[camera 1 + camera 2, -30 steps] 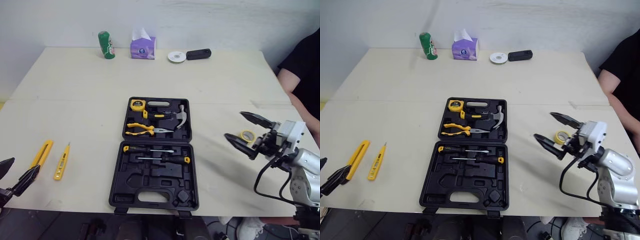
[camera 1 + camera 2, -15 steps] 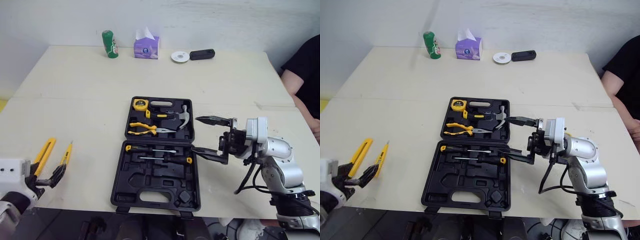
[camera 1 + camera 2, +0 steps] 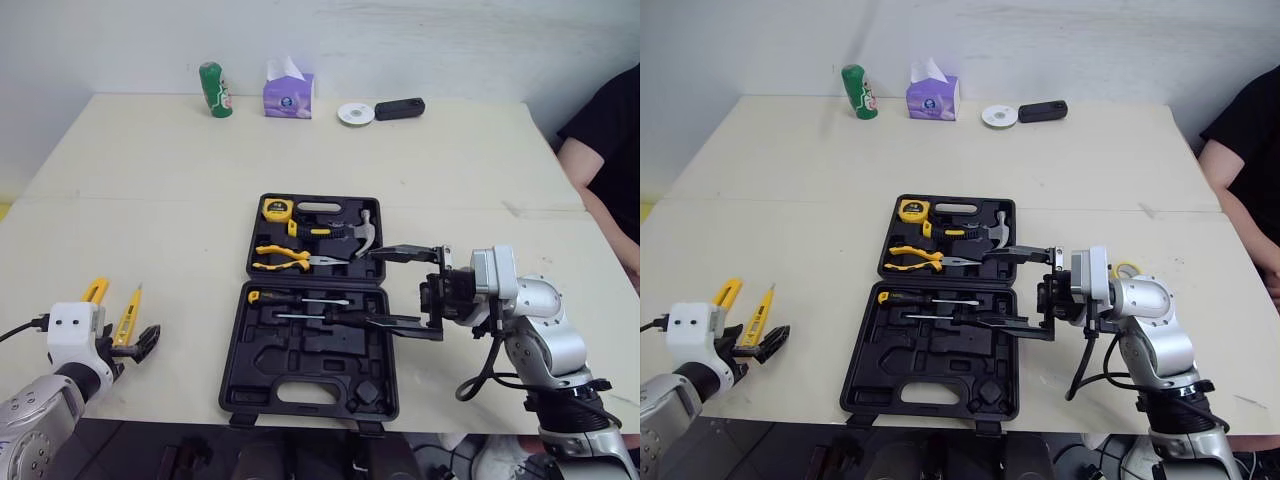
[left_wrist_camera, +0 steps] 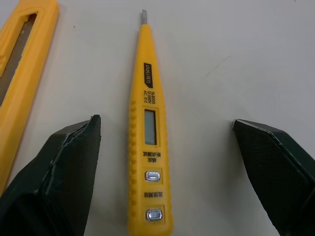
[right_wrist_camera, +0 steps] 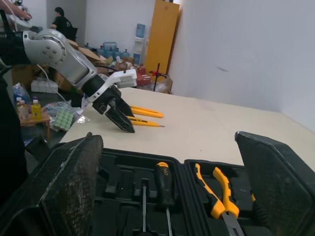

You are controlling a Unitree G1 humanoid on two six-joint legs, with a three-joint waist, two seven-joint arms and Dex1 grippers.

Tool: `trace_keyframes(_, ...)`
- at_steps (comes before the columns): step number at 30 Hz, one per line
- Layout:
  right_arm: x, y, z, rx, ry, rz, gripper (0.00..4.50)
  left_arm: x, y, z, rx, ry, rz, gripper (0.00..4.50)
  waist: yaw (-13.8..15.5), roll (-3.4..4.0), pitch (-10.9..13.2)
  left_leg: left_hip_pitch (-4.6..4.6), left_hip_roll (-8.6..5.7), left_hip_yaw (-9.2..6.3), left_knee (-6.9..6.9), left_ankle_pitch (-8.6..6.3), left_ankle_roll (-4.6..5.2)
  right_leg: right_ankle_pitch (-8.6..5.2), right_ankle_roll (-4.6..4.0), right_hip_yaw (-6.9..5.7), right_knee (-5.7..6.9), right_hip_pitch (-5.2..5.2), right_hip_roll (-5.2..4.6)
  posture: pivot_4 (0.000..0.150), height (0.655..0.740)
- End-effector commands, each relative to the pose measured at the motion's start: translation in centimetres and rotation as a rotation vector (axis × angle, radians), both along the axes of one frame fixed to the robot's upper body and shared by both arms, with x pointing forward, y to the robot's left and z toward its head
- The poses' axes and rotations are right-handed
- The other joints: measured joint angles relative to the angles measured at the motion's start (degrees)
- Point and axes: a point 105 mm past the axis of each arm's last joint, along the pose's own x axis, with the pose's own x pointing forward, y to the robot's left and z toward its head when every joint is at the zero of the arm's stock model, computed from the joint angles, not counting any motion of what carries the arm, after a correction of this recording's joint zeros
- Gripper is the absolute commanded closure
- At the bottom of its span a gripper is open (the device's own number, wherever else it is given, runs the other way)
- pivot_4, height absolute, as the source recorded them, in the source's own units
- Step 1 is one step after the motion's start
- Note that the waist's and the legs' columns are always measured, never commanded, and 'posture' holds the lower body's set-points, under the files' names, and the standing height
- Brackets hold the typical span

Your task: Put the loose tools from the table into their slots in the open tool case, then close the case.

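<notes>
Left gripper (image 3: 135,345) spread wide, empty, slim yellow plastic tester pen (image 4: 149,147) between its fingers (image 4: 64,172), nearer one — centre on the ribbed grip before closing, clear of the flat yellow utility knife (image 4: 19,73) beyond that finger.

Looked like a robotics lab or storeroom workspace: water jugs (image 5: 109,47), cardboard boxes (image 5: 88,53) and a tall yellow cabinet (image 5: 163,34) sat behind the big cream table (image 5: 197,123), beside a bare white wall (image 5: 246,49).
</notes>
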Motion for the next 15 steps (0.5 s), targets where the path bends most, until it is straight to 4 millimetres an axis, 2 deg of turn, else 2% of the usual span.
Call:
trace_keyframes(1,-0.4,-0.1,0.6,-0.017,-0.063,-0.006,0.06,-0.2,0.9,-1.1,-0.01,0.041,0.037,0.0,0.0,0.02,0.0,0.01,0.0,0.0,-0.01,0.02,-0.03,0.0,-0.01,0.0,0.01,0.0,0.0,0.15,0.74)
trace_keyframes(8,-0.2,0.1,0.5,-0.027,-0.069,-0.009,0.06,-0.5,0.0,-2.3,-0.037,0.101,0.008,0.0,0.0,0.08,0.0,0.04,0.0,-0.01,-0.06,0.02,-0.23,-0.01,-0.02,0.0,0.03,0.0,0.0,0.15,0.74)
trace_keyframes(11,-0.1,0.2,0.4,-0.031,-0.066,-0.011,0.0,-0.6,-0.3,-2.6,-0.042,0.109,0.015,0.81,0.0,0.13,-0.1,0.04,0.0,0.0,-0.06,0.02,-0.23,-0.01,-0.01,0.0,0.03,0.0,0.0,0.15,0.74)
trace_keyframes(15,0.0,0.1,0.4,-0.037,-0.068,-0.013,0.0,-1.1,-0.5,-3.5,-0.049,0.141,0.031,2.54,0.0,0.24,-0.1,0.06,0.0,0.0,-0.07,0.02,-0.22,-0.01,-0.02,0.01,0.03,0.0,0.0,0.15,0.74)
